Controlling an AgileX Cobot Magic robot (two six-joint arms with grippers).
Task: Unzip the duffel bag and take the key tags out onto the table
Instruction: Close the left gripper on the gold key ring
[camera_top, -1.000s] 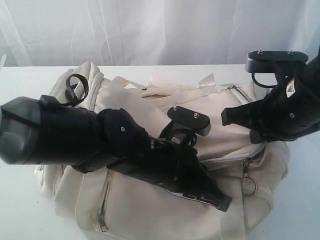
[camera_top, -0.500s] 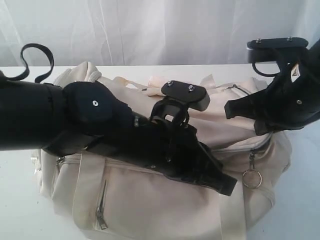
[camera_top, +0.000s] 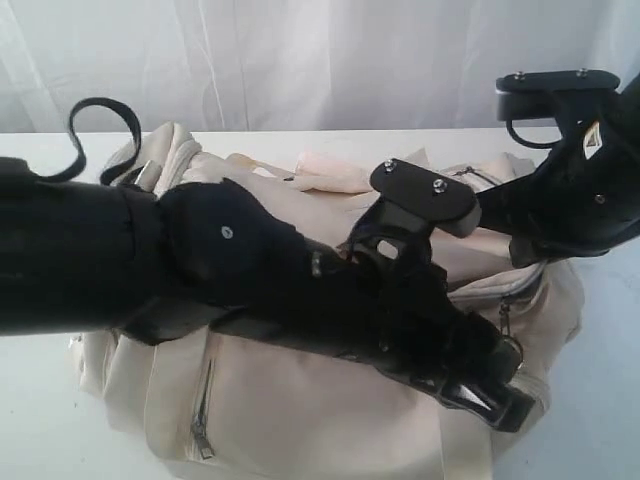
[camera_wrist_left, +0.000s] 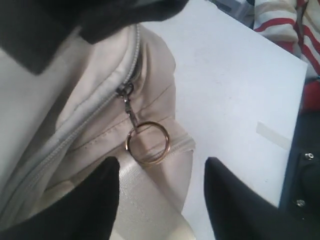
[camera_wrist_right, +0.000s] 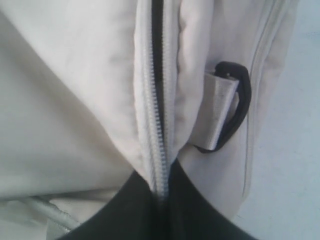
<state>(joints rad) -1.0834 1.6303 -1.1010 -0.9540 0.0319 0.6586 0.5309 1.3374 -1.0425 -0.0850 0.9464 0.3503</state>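
Your left pincer (camera_wrist_left: 162, 167) spread at duffel bag (camera_wrist_left: 75, 125) end, ring (camera_wrist_left: 147, 142) just ahead, open table (camera_wrist_left: 235, 90) beyond; right pincer (camera_wrist_right: 160, 195) pinches zipper (camera_wrist_right: 149, 100)

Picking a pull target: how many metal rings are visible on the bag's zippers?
1. The metal ring hangs from a zipper pull on the duffel bag, near the left gripper's open jaws. Arms cover much of the bag; more may be hidden.

Exterior view faces the duffel bag (camera_top: 300, 420), perhaps slightly downward; both wrist views crowd it closely.
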